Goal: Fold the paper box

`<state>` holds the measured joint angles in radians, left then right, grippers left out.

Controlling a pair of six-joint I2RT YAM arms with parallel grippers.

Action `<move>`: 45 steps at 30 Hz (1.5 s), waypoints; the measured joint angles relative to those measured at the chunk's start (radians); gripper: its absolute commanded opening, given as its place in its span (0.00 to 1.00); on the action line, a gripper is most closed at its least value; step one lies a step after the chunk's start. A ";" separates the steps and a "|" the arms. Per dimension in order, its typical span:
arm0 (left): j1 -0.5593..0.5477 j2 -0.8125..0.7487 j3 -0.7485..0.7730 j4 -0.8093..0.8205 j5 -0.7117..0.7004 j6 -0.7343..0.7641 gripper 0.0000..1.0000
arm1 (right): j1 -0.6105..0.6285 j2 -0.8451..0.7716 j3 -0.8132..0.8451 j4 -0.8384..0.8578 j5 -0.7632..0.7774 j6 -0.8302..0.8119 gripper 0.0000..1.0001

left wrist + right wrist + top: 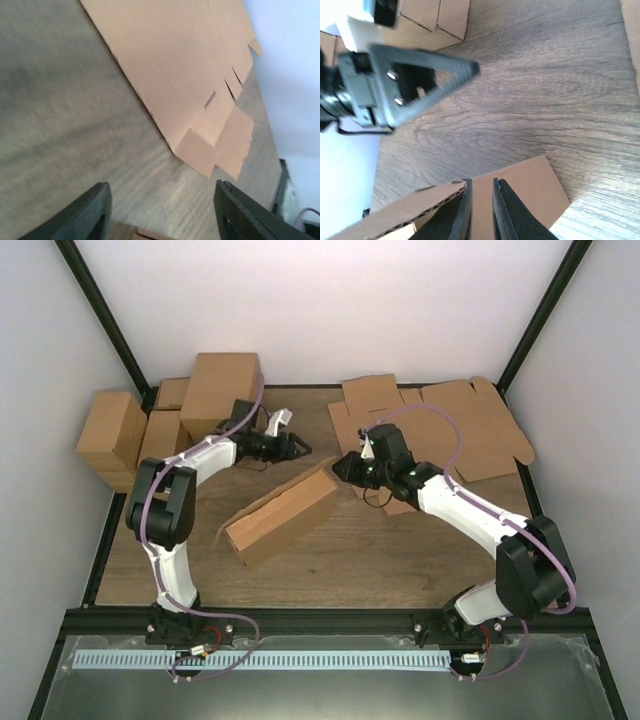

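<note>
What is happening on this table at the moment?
Two robot arms are folding a paper box, which lies half formed in the middle of the table. The right gripper is at its end, holding nothing. The left gripper is open and holds nothing, just behind the box. Flat cardboard sheets lie at the back right, closed cartons at the back left.

Lab cell: white walls [330,310], black frame [108,322], wooden table [400,560].

Left arm [170,530]: upper link rising from base, elbow bent, forearm angled right toward centre. Left hand [296,447]: fingers [95,210] spread wide, nothing between them. Right arm [470,510]: elbow high at right, forearm stretched left. Right hand [338,468]: fingers [457,215] nearly together, beside edge of paper box [285,515], nothing between them. Hands near, not touching.
</note>
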<state>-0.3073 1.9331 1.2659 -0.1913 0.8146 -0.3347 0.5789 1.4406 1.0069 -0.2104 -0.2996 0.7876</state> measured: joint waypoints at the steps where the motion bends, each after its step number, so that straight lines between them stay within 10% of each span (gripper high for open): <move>1: 0.009 -0.001 0.029 -0.022 -0.012 0.008 0.67 | 0.000 0.000 0.000 -0.003 0.006 -0.008 0.16; 7: 0.039 -0.096 0.136 -0.153 -0.124 0.046 0.74 | -0.001 0.000 0.015 -0.034 0.019 -0.146 0.25; 12: 0.038 -0.301 0.142 -0.259 -0.227 0.088 0.99 | -0.015 -0.003 0.045 -0.098 0.029 -0.288 0.42; 22: -0.158 -0.711 0.057 -0.507 -0.412 0.204 1.00 | -0.019 -0.149 0.047 -0.164 0.056 -0.590 0.57; 30: -0.457 -0.668 0.058 -0.711 -0.705 0.241 1.00 | -0.021 -0.191 0.047 -0.163 0.069 -0.653 0.57; 45: -0.551 -0.544 0.062 -0.885 -0.909 0.259 0.91 | -0.021 -0.310 0.020 -0.163 0.082 -0.656 0.58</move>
<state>-0.8585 1.3888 1.3277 -1.0767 -0.0948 -0.0753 0.5575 1.1309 1.0267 -0.3733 -0.2176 0.1318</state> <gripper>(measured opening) 0.971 0.576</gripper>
